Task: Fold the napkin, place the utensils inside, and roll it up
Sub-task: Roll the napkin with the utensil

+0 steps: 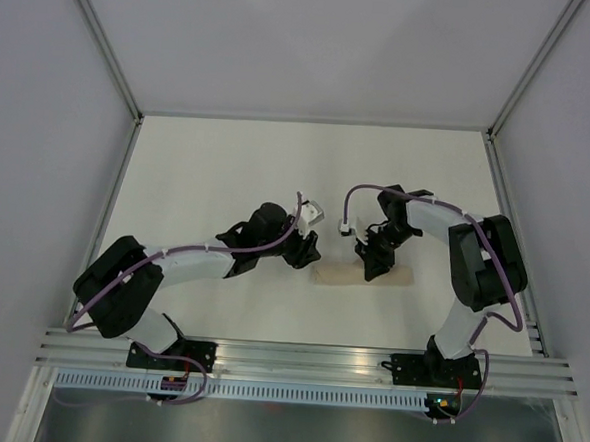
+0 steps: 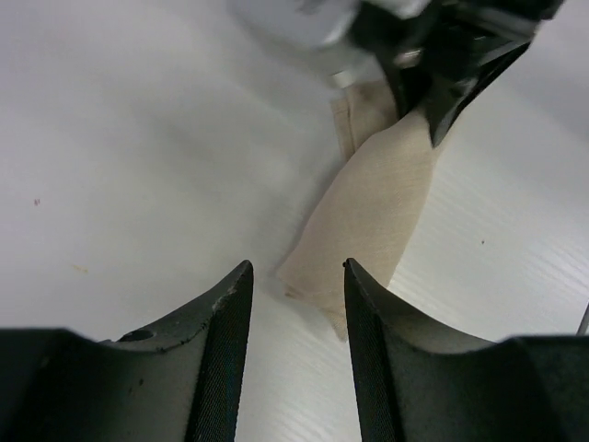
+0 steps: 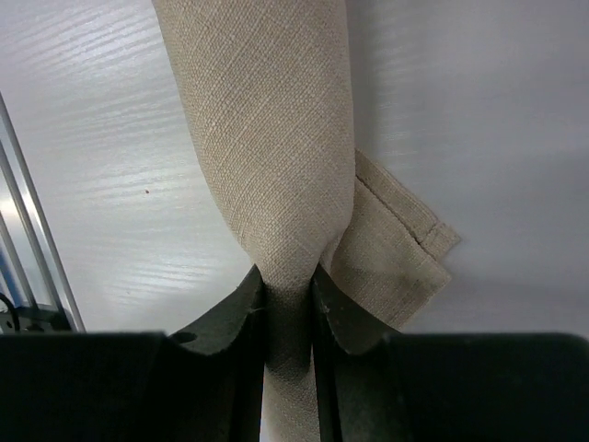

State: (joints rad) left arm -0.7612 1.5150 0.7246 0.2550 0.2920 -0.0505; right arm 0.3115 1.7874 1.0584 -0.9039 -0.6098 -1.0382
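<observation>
The beige napkin (image 1: 337,276) lies as a narrow rolled bundle on the white table, between the two arms. My right gripper (image 1: 373,266) is shut on it near its middle; in the right wrist view the cloth (image 3: 267,138) bunches between the jaws (image 3: 288,276), with a hemmed corner sticking out to the right. My left gripper (image 1: 306,254) hovers open just off the roll's left end. In the left wrist view its fingers (image 2: 294,269) frame the napkin's end (image 2: 368,212) without touching it, and the right gripper (image 2: 442,83) shows beyond. The utensils are out of view.
An aluminium rail (image 1: 307,360) runs along the near edge of the table and carries both arm bases. Grey enclosure walls with metal frame posts (image 1: 114,70) close in the left, right and back sides.
</observation>
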